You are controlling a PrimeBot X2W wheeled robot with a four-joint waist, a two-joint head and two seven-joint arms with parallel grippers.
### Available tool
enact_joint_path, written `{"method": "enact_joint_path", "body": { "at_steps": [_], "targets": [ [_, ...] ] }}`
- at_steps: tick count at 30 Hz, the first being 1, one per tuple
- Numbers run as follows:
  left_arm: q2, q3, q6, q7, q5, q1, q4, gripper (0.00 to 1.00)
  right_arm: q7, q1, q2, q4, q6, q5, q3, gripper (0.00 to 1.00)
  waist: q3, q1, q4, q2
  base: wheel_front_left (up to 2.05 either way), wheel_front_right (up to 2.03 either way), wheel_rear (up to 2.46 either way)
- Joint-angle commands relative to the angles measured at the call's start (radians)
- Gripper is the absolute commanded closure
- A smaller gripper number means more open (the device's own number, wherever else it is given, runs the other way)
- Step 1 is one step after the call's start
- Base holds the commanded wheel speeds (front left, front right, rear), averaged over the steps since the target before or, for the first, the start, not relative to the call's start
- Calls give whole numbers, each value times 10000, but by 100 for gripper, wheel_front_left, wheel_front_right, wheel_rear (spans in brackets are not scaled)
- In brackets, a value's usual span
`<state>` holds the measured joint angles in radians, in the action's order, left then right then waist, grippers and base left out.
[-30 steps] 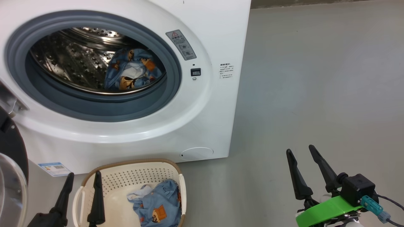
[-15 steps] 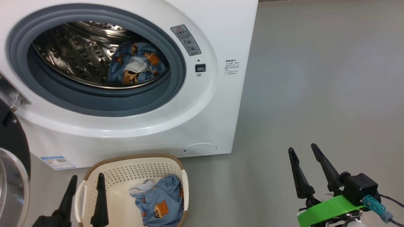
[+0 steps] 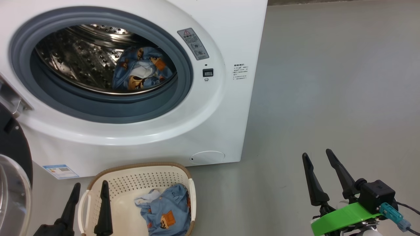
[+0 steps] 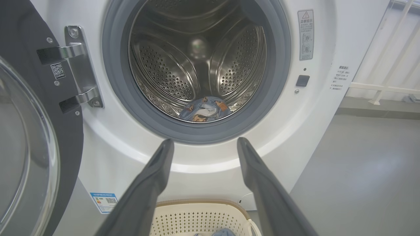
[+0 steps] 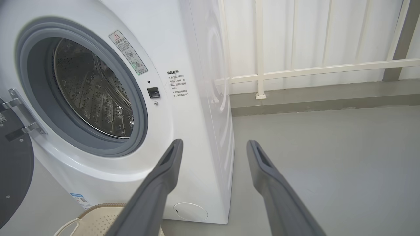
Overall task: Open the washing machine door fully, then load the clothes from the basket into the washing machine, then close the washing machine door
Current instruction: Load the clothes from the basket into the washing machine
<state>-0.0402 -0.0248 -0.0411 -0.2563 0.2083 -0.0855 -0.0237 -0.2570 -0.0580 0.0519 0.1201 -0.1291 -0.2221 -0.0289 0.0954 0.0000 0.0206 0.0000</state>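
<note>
The white washing machine (image 3: 226, 29) stands with its door (image 4: 29, 137) swung wide to the left on its hinge. One blue printed garment (image 3: 141, 68) lies inside the steel drum (image 4: 197, 65). Another blue garment (image 3: 165, 211) lies in the cream basket (image 3: 137, 175) on the floor before the machine. My left gripper (image 3: 90, 186) hangs open over the basket's left rim, nothing between its fingers. My right gripper (image 3: 316, 155) is open and empty above bare floor, well right of the machine.
Grey floor (image 3: 328, 82) stretches to the right of the machine. A white railing (image 5: 311, 70) and pale wall run behind it. A blue label (image 3: 60, 171) and a round white flap (image 3: 207, 156) sit low on the machine's front.
The head camera shifted a little, so the whole picture slid. Both grippers stay open in about the same places. The clothes have not moved.
</note>
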Motion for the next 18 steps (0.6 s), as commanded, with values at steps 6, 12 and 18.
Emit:
{"method": "enact_joint_path", "body": {
  "at_steps": [6, 12, 18],
  "targets": [
    [-101, -335, -41, -55, 75, 98, 150, 0, -48, -38, -17, -221, -16, -53, -255, 0, -94, 0, -28, 0, 0, 0, 0],
    [-101, -312, -62, -55, 103, 71, 120, 0, -48, 12, -17, -229, -16, 3, -211, 0, -151, 0, -46, 0, 0, 0, 0],
    [-101, -253, -66, -55, 122, -1, 63, 0, -48, 132, -17, -200, -16, -28, -163, 0, -275, 0, -64, 0, 0, 0, 0]
  ]
}}
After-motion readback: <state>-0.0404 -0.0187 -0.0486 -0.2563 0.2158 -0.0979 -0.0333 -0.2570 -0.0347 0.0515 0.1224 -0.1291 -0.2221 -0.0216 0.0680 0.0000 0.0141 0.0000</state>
